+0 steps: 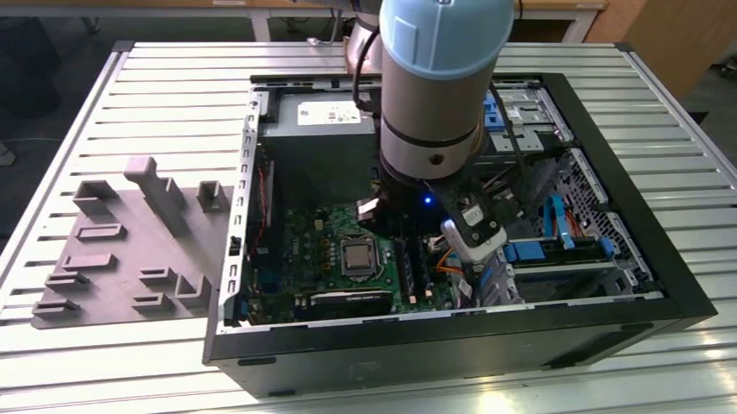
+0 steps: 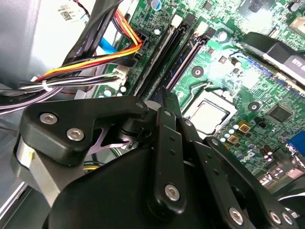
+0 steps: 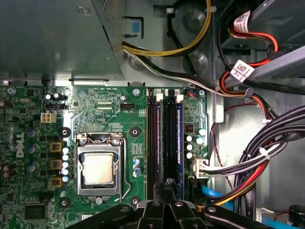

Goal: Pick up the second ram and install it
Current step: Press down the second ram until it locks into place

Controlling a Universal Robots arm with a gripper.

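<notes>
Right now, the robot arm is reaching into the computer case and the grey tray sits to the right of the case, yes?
Not quite. The exterior view shows the grey tray on the exterior view's left of the case, not the right. The arm does reach into the case.

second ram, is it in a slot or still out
In. In the first wrist view the second ram stands on edge in a black slot beside the CPU socket, with the gripper just over the slots.
</notes>
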